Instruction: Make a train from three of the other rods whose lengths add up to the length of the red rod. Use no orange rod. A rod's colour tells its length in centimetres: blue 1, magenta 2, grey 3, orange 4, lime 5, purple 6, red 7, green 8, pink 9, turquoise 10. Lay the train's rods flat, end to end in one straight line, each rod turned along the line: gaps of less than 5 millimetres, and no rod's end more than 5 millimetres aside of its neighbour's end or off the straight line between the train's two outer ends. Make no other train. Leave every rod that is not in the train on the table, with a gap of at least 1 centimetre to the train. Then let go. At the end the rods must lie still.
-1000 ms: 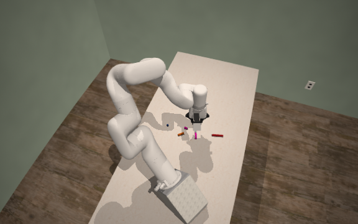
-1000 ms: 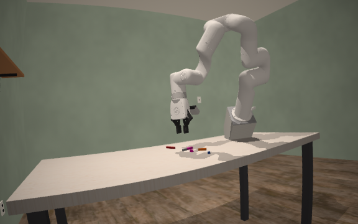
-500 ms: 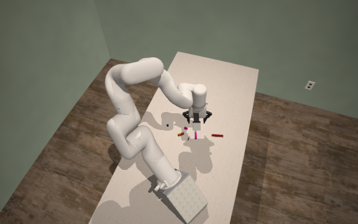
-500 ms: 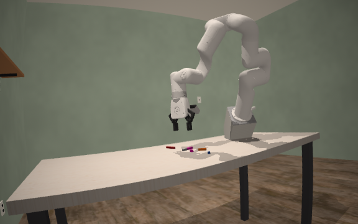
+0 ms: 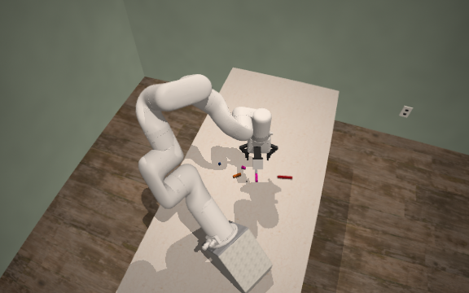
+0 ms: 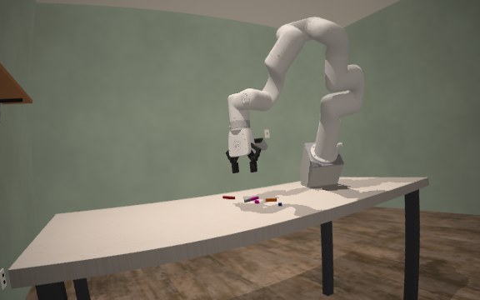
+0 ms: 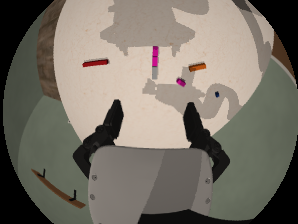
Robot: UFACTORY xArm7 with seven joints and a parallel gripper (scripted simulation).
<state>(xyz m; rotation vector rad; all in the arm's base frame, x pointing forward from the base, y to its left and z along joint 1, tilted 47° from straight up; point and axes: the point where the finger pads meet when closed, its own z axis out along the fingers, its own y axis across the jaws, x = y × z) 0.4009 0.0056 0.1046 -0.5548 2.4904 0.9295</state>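
Observation:
Two magenta rods, one [image 7: 155,51] and another [image 7: 155,61], and a grey rod [image 7: 155,73] [image 6: 247,200] lie flat end to end in one row, the grey at one end. No gap or sideways step shows between them at this size. The red rod [image 5: 284,177] [image 6: 228,197] [image 7: 95,63] lies apart on one side. A loose magenta rod [image 5: 243,167] [image 6: 257,202] [image 7: 181,82] lies slanted beside the row, with a visible gap. My gripper [image 5: 257,159] [image 6: 244,171] [image 7: 153,108] is wide open and empty, high above the table.
The orange rod [image 5: 237,176] [image 6: 271,200] [image 7: 197,67] lies beyond the loose magenta rod. The small blue rod [image 5: 219,163] [image 6: 280,204] [image 7: 217,94] lies farther out on that side. The arm's shadow falls across the table [image 5: 300,110] [image 6: 140,233].

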